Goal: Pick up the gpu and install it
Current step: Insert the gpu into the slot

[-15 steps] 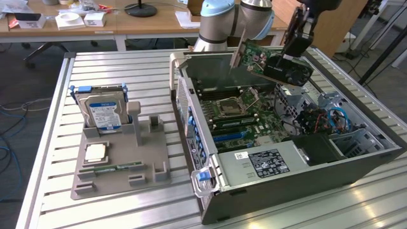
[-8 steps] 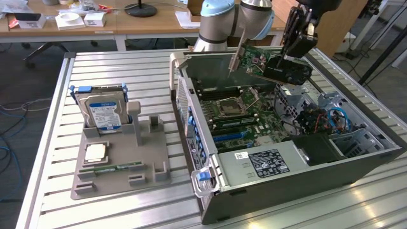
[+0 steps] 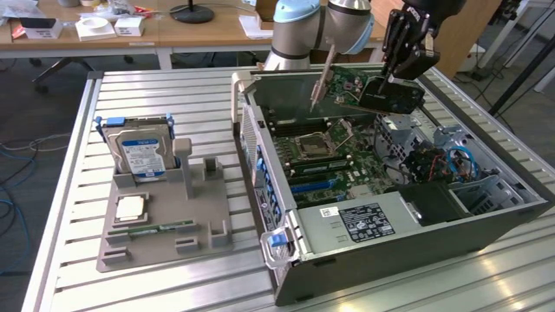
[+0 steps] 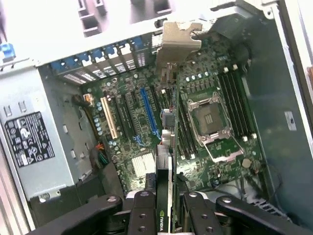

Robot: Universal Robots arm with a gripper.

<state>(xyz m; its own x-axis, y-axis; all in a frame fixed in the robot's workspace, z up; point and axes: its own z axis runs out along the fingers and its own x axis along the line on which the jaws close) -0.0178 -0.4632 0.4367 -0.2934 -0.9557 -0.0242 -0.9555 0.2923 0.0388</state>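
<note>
The gpu (image 3: pixel 351 84) hangs above the open computer case (image 3: pixel 416 266), tilted, with its green board, black cooler and metal end bracket showing. My gripper (image 3: pixel 401 77) is shut on the cooler end of the card. In the wrist view the gpu (image 4: pixel 166 142) is seen edge-on, running from my black fingers (image 4: pixel 142 215) out to its bracket (image 4: pixel 178 36). It sits over the motherboard, between the blue slot (image 4: pixel 149 112) and the processor socket (image 4: pixel 210 120). The card is clear of the board and touches no slot.
A grey fixture (image 3: pixel 199 214) at the exterior view's left holds a silver hard drive (image 3: pixel 143 153), a processor chip (image 3: pixel 130 207) and a green memory stick (image 3: pixel 160 229). Inside the case are the power supply (image 3: pixel 364 221), cables and a drive cage (image 3: pixel 485 192). The case walls hem in the board.
</note>
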